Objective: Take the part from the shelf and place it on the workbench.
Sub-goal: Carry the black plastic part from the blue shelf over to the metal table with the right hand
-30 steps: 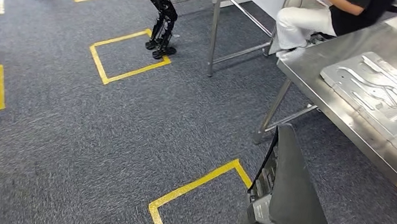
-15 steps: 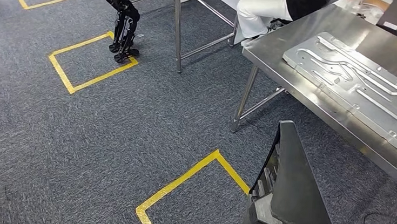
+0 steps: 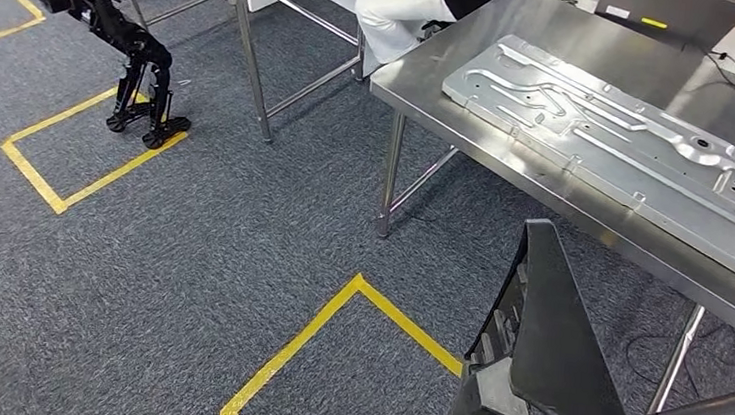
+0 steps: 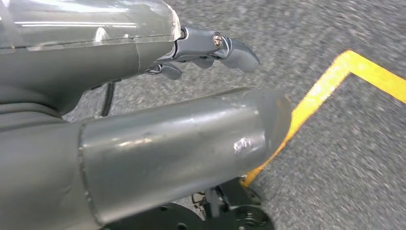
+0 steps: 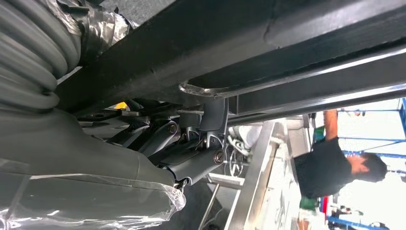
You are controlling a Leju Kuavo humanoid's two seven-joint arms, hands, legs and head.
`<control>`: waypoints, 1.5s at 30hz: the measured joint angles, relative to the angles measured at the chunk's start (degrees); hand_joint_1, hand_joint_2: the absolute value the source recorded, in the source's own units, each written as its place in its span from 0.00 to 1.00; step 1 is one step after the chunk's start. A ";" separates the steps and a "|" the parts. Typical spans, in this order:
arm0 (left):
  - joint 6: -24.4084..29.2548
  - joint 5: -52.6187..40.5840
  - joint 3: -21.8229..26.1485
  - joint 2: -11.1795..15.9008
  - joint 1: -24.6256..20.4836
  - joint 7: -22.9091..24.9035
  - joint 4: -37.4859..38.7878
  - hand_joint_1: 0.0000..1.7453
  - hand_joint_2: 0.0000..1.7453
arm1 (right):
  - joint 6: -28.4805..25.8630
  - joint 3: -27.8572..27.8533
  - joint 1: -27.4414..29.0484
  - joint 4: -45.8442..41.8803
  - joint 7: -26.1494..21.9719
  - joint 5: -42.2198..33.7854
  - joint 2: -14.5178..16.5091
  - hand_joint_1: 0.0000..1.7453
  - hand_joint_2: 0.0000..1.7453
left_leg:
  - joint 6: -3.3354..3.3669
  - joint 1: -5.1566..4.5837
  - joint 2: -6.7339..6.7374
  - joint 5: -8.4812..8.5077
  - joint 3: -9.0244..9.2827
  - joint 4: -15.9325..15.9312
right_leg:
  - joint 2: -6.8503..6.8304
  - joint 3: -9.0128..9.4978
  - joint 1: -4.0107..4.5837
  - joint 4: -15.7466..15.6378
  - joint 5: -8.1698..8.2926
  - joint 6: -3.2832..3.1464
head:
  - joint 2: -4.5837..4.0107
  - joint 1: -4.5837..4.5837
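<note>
Fingers (image 5: 210, 120) of the right hand (image 5: 182, 143) grasp the dark part (image 3: 551, 354); left hand (image 4: 210, 48) released.

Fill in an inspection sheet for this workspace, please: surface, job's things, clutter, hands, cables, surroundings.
Surface: steel workbench, mostly bare at its near corner.
Job's things: black part, held upright, short of the workbench.
Clutter: large metal plate lying flat; laptop behind it.
Hands: right hand grips the black part; left hand holds nothing.
Cables: thin cable on the carpet under the workbench.
Surroundings: seated person; another robot's legs; yellow floor tape.
</note>
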 joint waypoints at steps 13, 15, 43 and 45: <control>-0.03 -0.09 0.43 -0.12 -0.04 0.05 0.00 0.00 0.00 | -0.13 0.23 0.38 -0.14 0.34 -0.01 -0.10 1.00 1.00 | 1.81 -0.09 7.79 -0.26 1.55 -1.72 | -7.57 -3.01 -0.50 5.75 -1.56 2.45 | -0.01 0.34; -0.04 -0.13 0.44 -0.13 -0.10 0.05 0.00 0.00 0.00 | -0.12 0.28 0.35 -0.19 0.43 -0.01 -0.10 1.00 1.00 | 1.24 -0.30 8.75 -0.68 1.96 -1.64 | -9.25 -0.20 -0.08 0.31 0.15 1.81 | -0.01 0.33; -0.49 -0.27 0.63 -0.13 0.17 -0.02 0.00 0.00 0.00 | -5.19 1.39 -0.12 -0.45 2.00 1.29 -0.55 1.00 1.00 | 2.17 0.05 3.95 -2.07 2.66 -1.06 | -5.65 -6.47 -0.48 9.42 -0.55 2.42 | 0.00 0.43; -0.46 -0.35 0.65 -0.23 0.07 0.01 0.01 0.00 0.00 | -6.76 1.50 -0.16 -0.42 2.56 1.85 -0.80 1.00 1.00 | 1.70 -0.04 4.19 -2.85 3.45 -1.14 | -6.10 -3.43 0.02 3.15 1.62 1.52 | -0.01 0.41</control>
